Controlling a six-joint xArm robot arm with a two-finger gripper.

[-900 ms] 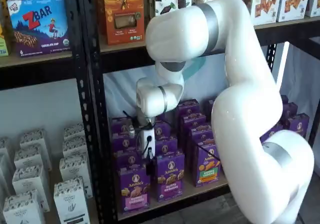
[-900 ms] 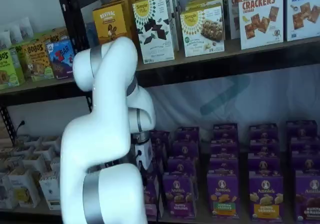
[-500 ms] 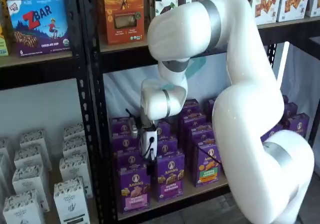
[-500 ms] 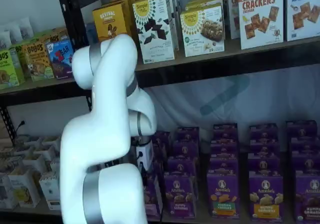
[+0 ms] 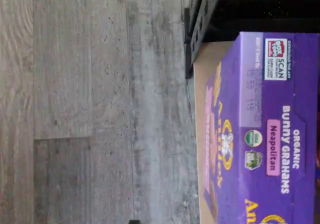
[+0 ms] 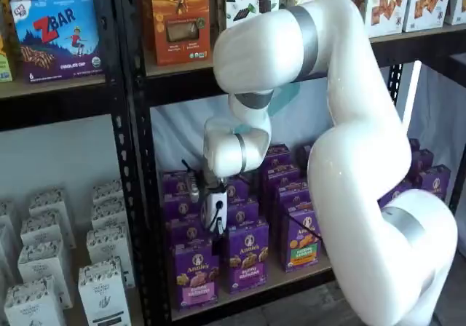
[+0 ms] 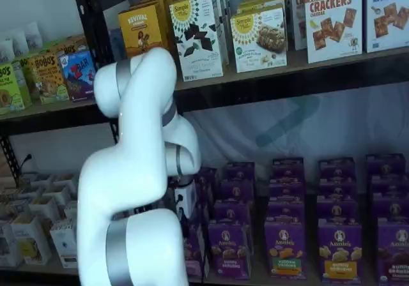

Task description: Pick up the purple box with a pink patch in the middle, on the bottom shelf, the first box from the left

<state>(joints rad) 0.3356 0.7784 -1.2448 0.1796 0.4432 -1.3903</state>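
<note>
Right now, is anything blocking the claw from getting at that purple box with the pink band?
Nothing visible does. The claw hangs just above the purple box, front of its row on the bottom shelf, with no other box between them.

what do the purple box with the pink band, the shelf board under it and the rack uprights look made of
Small upright purple box with a pink band: printed cardboard, smooth and slightly glossy, with sharp folded edges and a printed top in the wrist view.
Light-brown flat shelf board: probably wood or particleboard, matte with a plain tan face.
Black perforated rack uprights: painted metal, judging by the punched holes.
</note>
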